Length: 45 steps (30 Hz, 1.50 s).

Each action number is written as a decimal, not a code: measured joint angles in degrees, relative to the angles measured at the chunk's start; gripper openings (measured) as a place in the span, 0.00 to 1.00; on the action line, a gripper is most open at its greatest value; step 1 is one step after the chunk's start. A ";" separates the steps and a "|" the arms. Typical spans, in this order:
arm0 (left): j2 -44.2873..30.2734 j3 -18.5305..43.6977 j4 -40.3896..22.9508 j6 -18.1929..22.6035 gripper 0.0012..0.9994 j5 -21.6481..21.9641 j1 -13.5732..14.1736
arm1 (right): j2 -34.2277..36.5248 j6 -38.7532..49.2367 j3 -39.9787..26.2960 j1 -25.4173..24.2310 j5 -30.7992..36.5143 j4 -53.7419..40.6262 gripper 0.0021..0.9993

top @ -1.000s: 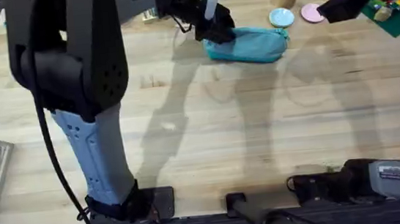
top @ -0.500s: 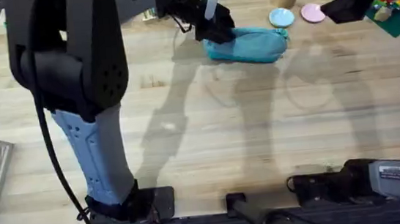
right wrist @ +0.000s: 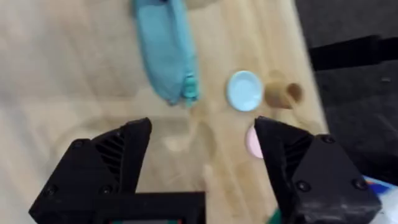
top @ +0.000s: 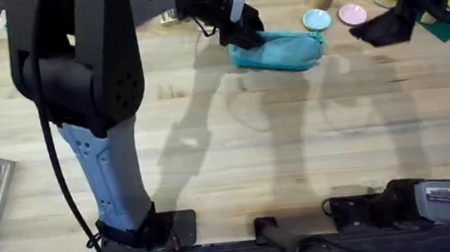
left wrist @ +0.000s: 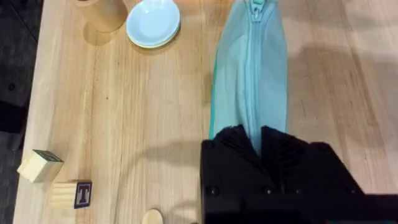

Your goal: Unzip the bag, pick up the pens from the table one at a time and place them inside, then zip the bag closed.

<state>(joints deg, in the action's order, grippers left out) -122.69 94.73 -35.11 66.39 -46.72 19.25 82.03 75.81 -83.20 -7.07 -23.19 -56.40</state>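
Teal pencil pouch lies at the far middle of the counter, zipper fully shut. Left hand pinches the pouch's near end, likely anchoring the fabric so the zipper can be drawn. Right hand hovers spread wide, near the pull tab, beside a pink dish.
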 joint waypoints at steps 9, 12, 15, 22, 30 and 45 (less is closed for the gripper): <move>-0.01 0.00 0.13 0.00 0.04 0.00 0.00 | 4.42 5.82 0.00 0.04 -1.86 -5.86 1.00; -0.01 0.01 0.18 0.00 0.04 0.00 0.00 | 4.97 7.21 0.00 0.04 -2.09 -5.80 1.00; -0.01 0.01 0.20 0.00 0.04 0.00 0.00 | 5.20 7.86 0.00 0.04 -2.16 -5.82 1.00; -0.01 0.00 0.20 0.00 0.04 0.00 0.00 | 8.30 8.42 0.00 0.04 -2.18 -4.24 1.00; -0.01 -0.01 0.20 0.00 0.04 0.00 0.00 | 13.73 8.46 0.00 0.04 -2.19 -1.53 1.00; 0.00 0.01 0.20 0.00 0.04 0.00 0.00 | 20.26 8.48 0.00 0.67 -5.05 6.57 0.89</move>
<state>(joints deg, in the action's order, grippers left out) -122.69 94.74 -34.92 66.39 -46.72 19.25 102.29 84.29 -83.20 -6.40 -28.24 -49.83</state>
